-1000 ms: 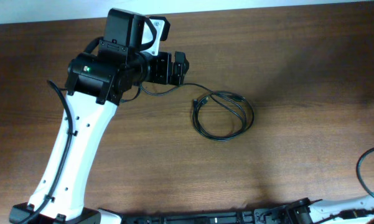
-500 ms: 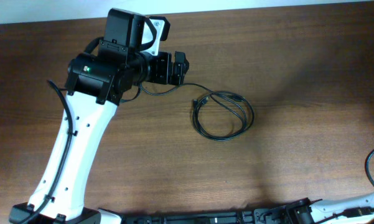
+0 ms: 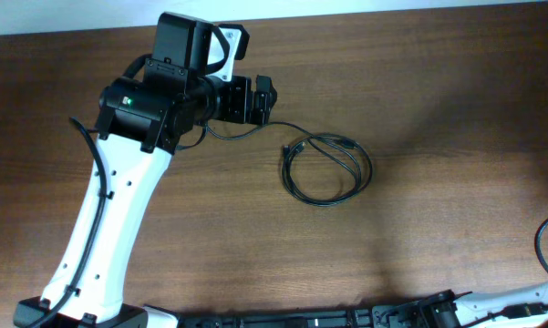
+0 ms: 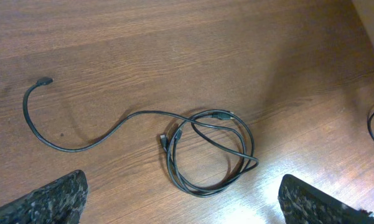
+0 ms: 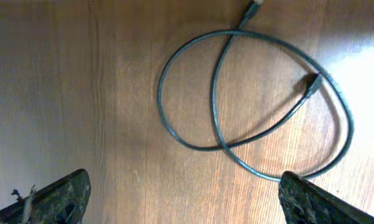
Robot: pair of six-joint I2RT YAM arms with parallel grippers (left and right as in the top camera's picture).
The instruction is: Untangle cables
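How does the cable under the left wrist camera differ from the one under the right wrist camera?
The left-view cable is wound in several tight, overlapping turns. The right-view cable spreads in wide, loose loops. The left-view cable sends a long tail out to a far plug. The right-view cable keeps both its plugs close to its loops. Both are thin and black, lie on the wooden table, and are not held.
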